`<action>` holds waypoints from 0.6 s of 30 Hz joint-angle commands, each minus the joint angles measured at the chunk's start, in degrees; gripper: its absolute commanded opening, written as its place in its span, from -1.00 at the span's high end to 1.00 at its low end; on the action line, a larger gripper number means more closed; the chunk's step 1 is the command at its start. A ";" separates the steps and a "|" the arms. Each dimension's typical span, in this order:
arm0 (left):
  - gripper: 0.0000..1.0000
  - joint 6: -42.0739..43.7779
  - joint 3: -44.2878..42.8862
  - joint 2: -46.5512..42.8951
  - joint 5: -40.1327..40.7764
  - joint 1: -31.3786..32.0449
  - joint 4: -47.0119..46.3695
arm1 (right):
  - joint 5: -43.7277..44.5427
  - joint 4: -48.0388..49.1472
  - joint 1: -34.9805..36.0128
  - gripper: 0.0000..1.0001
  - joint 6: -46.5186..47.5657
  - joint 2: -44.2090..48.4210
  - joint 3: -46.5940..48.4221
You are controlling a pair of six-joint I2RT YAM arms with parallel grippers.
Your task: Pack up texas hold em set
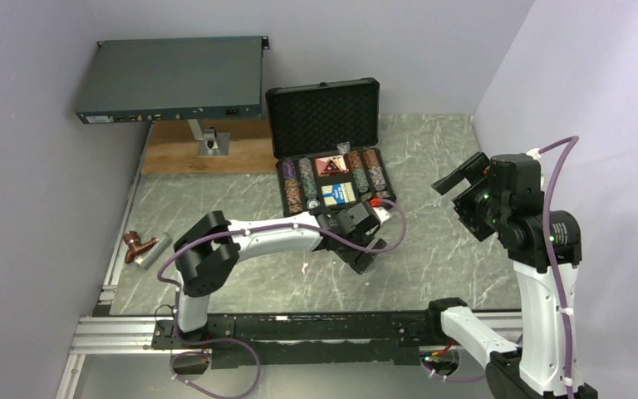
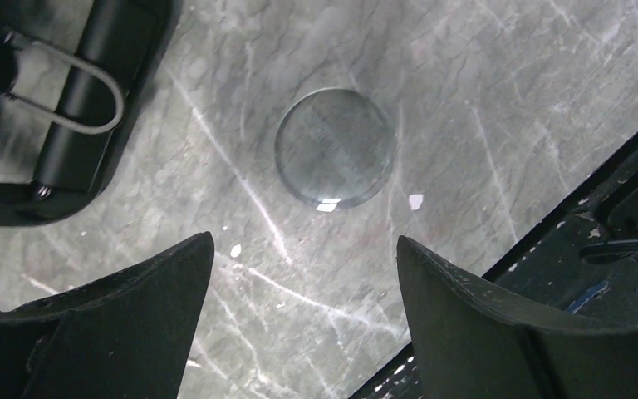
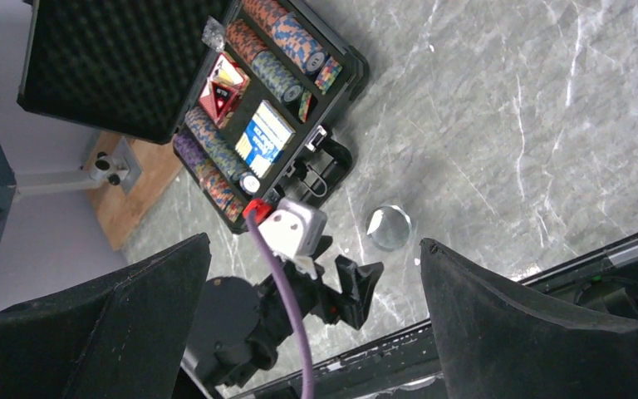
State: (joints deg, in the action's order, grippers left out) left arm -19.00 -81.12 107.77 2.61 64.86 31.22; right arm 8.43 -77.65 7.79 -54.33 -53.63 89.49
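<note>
Open briefcase (image 1: 324, 120) at the back middle of the table (image 1: 440, 249), chip rows (image 1: 292, 184) and card deck (image 1: 338, 193) inside it, round disc (image 2: 336, 147) on the table just before it, electronics box (image 1: 174, 79) back left

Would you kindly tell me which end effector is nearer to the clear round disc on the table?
Left. The left end effector hangs close over the disc, open; the right end effector is raised well away to the right.
</note>
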 commanded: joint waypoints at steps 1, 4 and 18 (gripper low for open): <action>-0.73 -0.21 -4.77 3.42 -1.49 1.13 0.85 | 0.36 -2.85 -0.20 -1.00 -0.87 1.68 2.37; -0.73 -0.46 -6.11 5.43 -2.07 1.23 0.95 | 0.41 -4.24 -0.17 -1.00 -0.62 1.98 2.56; -0.72 0.45 -9.61 10.66 -2.71 1.50 0.58 | 0.96 -4.63 -0.24 -1.00 -0.50 3.00 1.50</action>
State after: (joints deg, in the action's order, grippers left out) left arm -19.11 -87.85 117.32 0.78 65.84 32.05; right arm 8.64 -81.49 7.79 -54.68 -51.16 90.48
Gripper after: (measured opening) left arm 0.863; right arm 0.994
